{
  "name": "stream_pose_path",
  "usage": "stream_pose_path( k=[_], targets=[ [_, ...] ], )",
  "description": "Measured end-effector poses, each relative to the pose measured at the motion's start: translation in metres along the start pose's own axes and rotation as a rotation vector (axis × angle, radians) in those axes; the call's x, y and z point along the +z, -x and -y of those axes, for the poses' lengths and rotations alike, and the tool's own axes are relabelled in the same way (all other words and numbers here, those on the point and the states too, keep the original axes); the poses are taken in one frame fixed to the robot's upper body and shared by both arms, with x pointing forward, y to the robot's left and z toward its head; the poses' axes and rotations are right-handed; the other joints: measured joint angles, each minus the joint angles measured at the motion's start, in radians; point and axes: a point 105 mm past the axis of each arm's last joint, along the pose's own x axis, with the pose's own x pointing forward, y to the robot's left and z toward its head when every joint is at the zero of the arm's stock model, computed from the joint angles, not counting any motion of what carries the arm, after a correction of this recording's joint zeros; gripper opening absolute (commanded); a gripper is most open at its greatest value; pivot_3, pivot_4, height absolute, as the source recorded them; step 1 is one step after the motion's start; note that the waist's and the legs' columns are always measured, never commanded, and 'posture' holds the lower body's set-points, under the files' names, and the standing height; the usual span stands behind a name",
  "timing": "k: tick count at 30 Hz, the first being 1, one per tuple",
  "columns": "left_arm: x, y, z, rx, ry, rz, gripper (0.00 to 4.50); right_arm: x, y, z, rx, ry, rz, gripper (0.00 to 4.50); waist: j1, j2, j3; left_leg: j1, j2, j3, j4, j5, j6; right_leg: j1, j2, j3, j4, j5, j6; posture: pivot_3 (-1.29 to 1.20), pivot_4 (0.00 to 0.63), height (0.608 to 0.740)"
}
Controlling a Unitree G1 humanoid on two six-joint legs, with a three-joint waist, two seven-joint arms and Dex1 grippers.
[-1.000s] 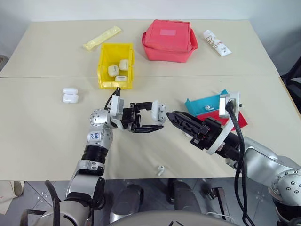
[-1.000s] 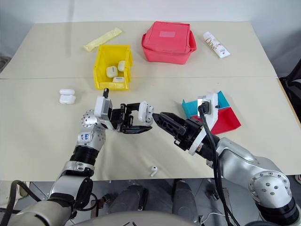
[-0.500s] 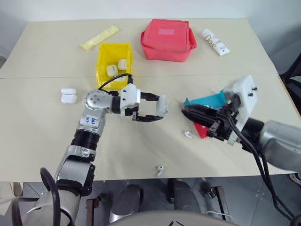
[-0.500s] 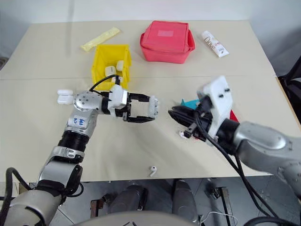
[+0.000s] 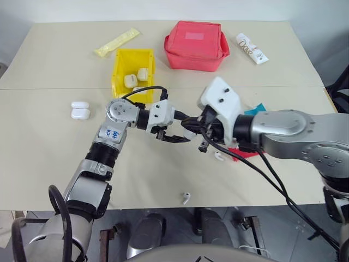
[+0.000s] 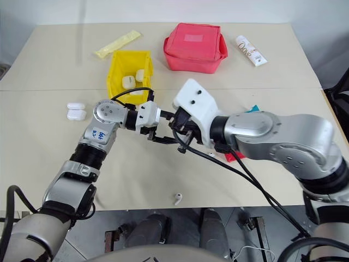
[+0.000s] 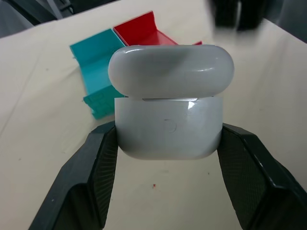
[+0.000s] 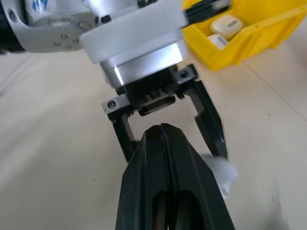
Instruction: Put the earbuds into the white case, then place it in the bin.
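Head views – left gripper (image 5: 182,131): reached toward the counter's middle, jaws clamped on the white case (image 7: 169,115), held above the surface.
Head views – right gripper (image 8: 163,132): came in from the right and met the left one; its black fingers stood in the way of the case.
Head views – earbuds: one (image 5: 219,156) lay on the counter (image 5: 54,153) just below the right arm, near the tray; another (image 5: 186,197) lay by the counter's front edge, well apart from both grippers.
Head views – bin (image 5: 133,75): yellow, behind the left arm, with several white cases inside.
Head views – other things: one open white case (image 5: 81,110) left of the left arm; a red pouch (image 5: 196,46) behind, beside the bin; a yellow sachet (image 5: 118,43) and a white tube (image 5: 251,49) at the far edge; a teal-and-red tray (image 5: 252,112) mostly hidden by the right arm.

Left wrist view – case: gripped at its lower half between the two black fingers (image 7: 93,167), lid wide open, flipped back at its hinge; the tray lay beyond it on the counter.

Right wrist view – right jaws: pressed tight together with nothing between them, tips pointed into the left gripper's open frame; a white edge of the case showed beside one left finger, the bin beyond.
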Motion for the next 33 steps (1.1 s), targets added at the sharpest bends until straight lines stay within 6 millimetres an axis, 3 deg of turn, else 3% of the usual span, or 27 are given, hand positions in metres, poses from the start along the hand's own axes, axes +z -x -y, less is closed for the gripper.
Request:
stream_pose_path(
  k=[6, 9, 12, 14, 17, 20, 24, 27, 31, 33],
  targets=[
    [0.002, 0.007, -0.005, -0.002, -0.013, -0.025, 2.76, -0.021, 0.002, 0.012, -0.040, -0.008, -0.059, 0.02, -0.003, 0.000, 0.000, 0.000, 0.000, 0.000, -0.001, 0.000, 0.000, -0.001, 0.000, 0.000, 0.000, 0.000, 0.000, 0.00, 0.150, 0.740],
    [0.001, 0.009, -0.005, -0.001, 0.003, -0.025, 2.76, -0.028, 0.016, 0.016, -0.072, -0.016, -0.060, 0.02, -0.002, 0.000, 0.000, 0.000, 0.000, 0.000, -0.001, 0.000, -0.001, -0.001, 0.001, 0.000, 0.000, 0.000, 0.000, 0.00, 0.150, 0.740],
    [0.005, 0.026, -0.010, 0.062, 0.020, 0.026, 2.76, -0.053, 0.037, 0.031, -0.163, -0.079, -0.120, 0.02, 0.000, -0.001, 0.000, 0.000, 0.000, 0.000, -0.001, 0.000, 0.000, 0.000, 0.000, 0.000, 0.000, 0.000, 0.000, 0.00, 0.150, 0.740],
    [0.007, 0.032, -0.012, 0.091, 0.030, 0.055, 2.76, -0.054, 0.043, 0.034, -0.180, -0.104, -0.097, 0.02, -0.003, -0.001, 0.000, 0.001, 0.000, 0.001, -0.001, 0.000, 0.000, 0.000, 0.000, 0.001, 0.000, 0.000, 0.000, 0.00, 0.150, 0.740],
    [0.020, 0.032, -0.012, 0.142, 0.108, 0.267, 2.76, -0.047, 0.061, 0.043, -0.209, -0.171, 0.053, 0.02, 0.000, -0.001, 0.000, 0.001, 0.001, 0.000, -0.002, 0.001, -0.001, 0.000, 0.000, 0.000, -0.001, 0.000, 0.000, 0.00, 0.150, 0.740],
    [0.008, 0.055, -0.009, 0.222, 0.194, 0.319, 2.76, -0.050, 0.087, 0.039, -0.111, -0.309, 0.184, 0.58, -0.001, -0.002, 0.001, 0.001, 0.000, 0.000, -0.002, 0.001, 0.000, 0.000, 0.000, 0.000, 0.000, 0.000, 0.000, 0.00, 0.150, 0.740],
    [-0.004, 0.080, -0.017, 0.341, 0.242, 0.303, 2.76, -0.042, 0.116, 0.025, 0.073, -0.346, 0.344, 1.98, -0.002, -0.002, 0.001, 0.003, 0.000, 0.001, -0.001, 0.001, 0.000, 0.002, 0.000, 0.001, 0.001, 0.000, 0.001, 0.00, 0.150, 0.740],
    [-0.012, 0.093, -0.028, 0.471, 0.268, 0.302, 2.76, -0.042, 0.122, 0.023, 0.128, -0.335, 0.370, 3.03, -0.002, -0.002, 0.001, 0.002, 0.000, 0.001, -0.001, 0.001, 0.000, 0.001, 0.000, 0.001, 0.001, 0.000, 0.001, 0.00, 0.150, 0.740],
    [-0.028, 0.121, -0.057, 0.717, 0.297, 0.185, 2.76, -0.047, 0.125, 0.042, 0.047, -0.308, 0.375, 4.48, 0.000, -0.003, 0.001, 0.002, 0.000, 0.001, -0.001, 0.001, 0.000, 0.001, 0.000, 0.001, 0.001, 0.000, 0.001, 0.00, 0.150, 0.740],
    [-0.035, 0.137, -0.066, 0.817, 0.297, 0.107, 2.76, -0.050, 0.125, 0.047, 0.016, -0.306, 0.367, 4.49, 0.000, -0.002, 0.001, 0.002, 0.000, 0.001, -0.002, 0.001, -0.001, 0.000, 0.000, 0.001, 0.001, 0.000, 0.001, 0.00, 0.150, 0.740]
  ],
)
